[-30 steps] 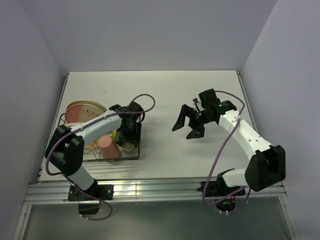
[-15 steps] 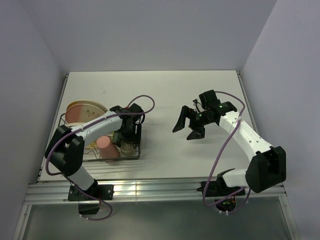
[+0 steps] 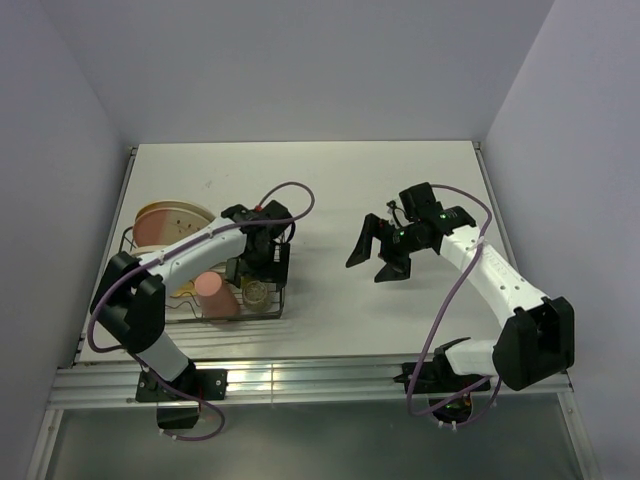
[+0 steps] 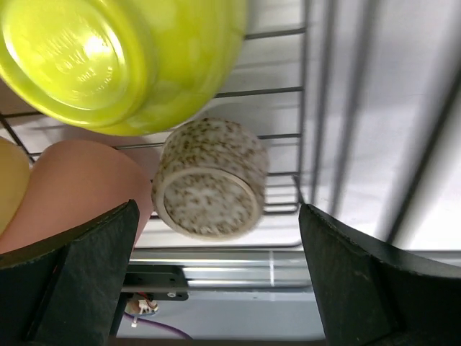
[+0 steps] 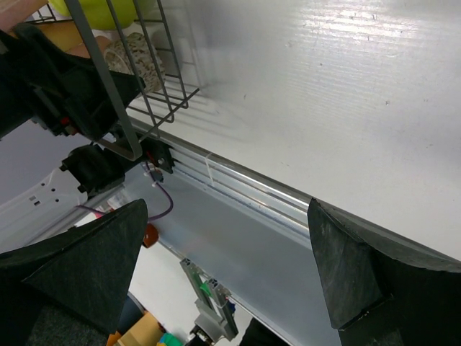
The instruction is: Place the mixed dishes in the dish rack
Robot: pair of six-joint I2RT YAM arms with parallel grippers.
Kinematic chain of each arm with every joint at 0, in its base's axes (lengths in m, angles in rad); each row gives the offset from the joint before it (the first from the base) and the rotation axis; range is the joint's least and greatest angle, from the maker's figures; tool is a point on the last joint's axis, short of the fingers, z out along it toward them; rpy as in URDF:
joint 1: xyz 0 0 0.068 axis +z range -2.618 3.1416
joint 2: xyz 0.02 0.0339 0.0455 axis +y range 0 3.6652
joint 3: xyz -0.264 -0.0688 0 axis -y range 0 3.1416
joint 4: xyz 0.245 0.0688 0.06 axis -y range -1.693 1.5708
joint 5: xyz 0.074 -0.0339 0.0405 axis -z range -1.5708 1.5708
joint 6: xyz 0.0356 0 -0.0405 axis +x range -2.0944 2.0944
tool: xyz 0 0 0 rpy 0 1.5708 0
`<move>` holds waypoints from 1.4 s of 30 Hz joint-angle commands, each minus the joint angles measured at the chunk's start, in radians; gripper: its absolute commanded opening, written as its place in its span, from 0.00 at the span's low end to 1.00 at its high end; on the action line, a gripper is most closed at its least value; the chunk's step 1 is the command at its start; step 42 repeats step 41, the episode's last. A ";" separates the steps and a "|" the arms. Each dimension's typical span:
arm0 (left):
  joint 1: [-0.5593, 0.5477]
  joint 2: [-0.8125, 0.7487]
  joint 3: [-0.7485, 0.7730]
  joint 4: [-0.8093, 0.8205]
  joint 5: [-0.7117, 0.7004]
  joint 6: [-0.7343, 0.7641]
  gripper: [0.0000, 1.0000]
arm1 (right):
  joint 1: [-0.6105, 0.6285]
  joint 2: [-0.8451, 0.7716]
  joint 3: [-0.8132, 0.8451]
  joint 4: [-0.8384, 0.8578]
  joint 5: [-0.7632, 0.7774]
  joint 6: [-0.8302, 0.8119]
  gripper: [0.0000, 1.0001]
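The dish rack (image 3: 281,292) stands at the table's left. In it are upright plates, a cream-and-pink one (image 3: 165,222) at the back, a pink cup (image 3: 215,297) and a tiny grey-brown speckled cup (image 3: 257,293). In the left wrist view the tiny cup (image 4: 212,180) stands upside down, tilted, on the rack wires (image 4: 277,92), below the yellow-green bowl (image 4: 122,58) and right of the pink cup (image 4: 79,187). My left gripper (image 4: 220,288) hangs open just above it, holding nothing. My right gripper (image 3: 378,255) is open over the bare table, right of the rack.
A yellow plate's edge (image 4: 9,180) shows at the left of the left wrist view. The right wrist view takes in the rack's near corner (image 5: 108,94), the white table (image 5: 324,86) and the aluminium rail at its front edge (image 5: 238,180).
My left gripper has opened wide and drawn back a little from the tiny cup, which now stands free in the rack. The right arm has barely moved.
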 commanded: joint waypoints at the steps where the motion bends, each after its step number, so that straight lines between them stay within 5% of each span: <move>1: -0.028 -0.023 0.102 -0.021 -0.001 0.002 0.99 | -0.007 -0.038 -0.010 0.017 0.001 -0.015 1.00; 13: -0.059 -0.062 0.337 -0.171 -0.090 -0.048 0.99 | -0.007 -0.046 -0.031 0.026 0.013 -0.050 1.00; 18: -0.092 -0.118 0.562 -0.250 -0.116 -0.078 0.99 | -0.005 -0.047 -0.060 0.049 0.007 -0.078 1.00; 22: -0.111 -0.238 0.662 -0.100 -0.070 -0.082 0.99 | 0.007 -0.094 -0.034 0.046 0.095 -0.104 1.00; 32: -0.109 -0.736 0.022 0.912 0.180 -0.238 0.99 | 0.039 -0.390 0.001 0.093 0.280 -0.135 1.00; 42: -0.108 -0.979 -0.290 1.236 0.179 -0.544 0.99 | 0.041 -0.657 -0.114 0.133 0.267 -0.067 1.00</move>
